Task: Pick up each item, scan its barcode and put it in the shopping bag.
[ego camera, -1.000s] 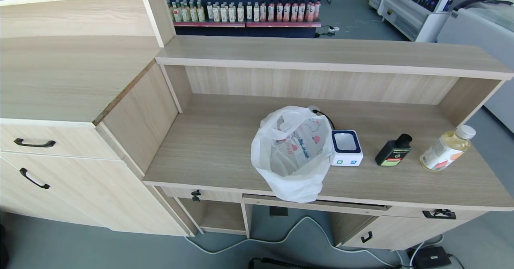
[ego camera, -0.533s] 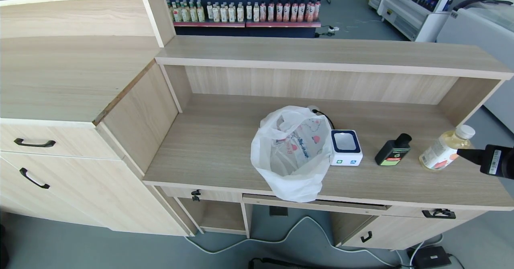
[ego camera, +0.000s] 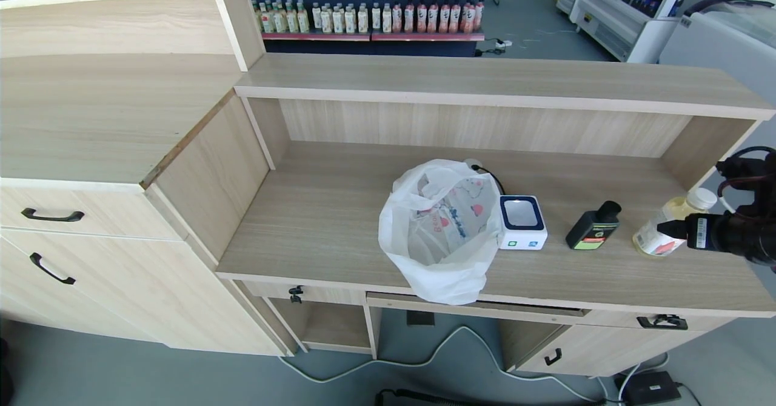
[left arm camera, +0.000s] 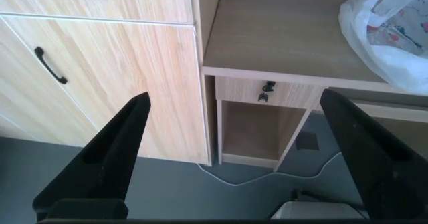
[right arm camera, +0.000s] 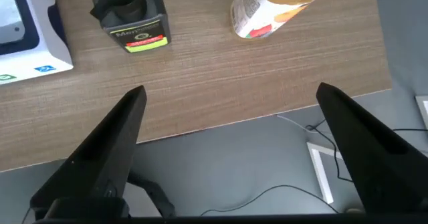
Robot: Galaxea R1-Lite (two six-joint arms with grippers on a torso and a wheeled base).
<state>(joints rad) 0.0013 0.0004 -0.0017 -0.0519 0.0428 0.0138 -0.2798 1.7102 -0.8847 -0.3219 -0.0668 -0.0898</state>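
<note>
Right wrist view: right pincer [right arm camera: 231, 93] wide apart, empty, near bottle [right arm camera: 275, 7]

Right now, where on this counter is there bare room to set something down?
Bare: the wide counter left of the shopping bag, and the strip behind the scanner. Crowded: the right end, with black bottle, yellow bottle, right gripper.

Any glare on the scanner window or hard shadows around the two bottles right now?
Head view: the window of the scanner reflects pale light, mild glare; the black bottle and the yellow bottle cast only soft, short shadows on the counter. Right wrist view: the right pincer has dark, silhouetted fingers over evenly lit wood.
</note>
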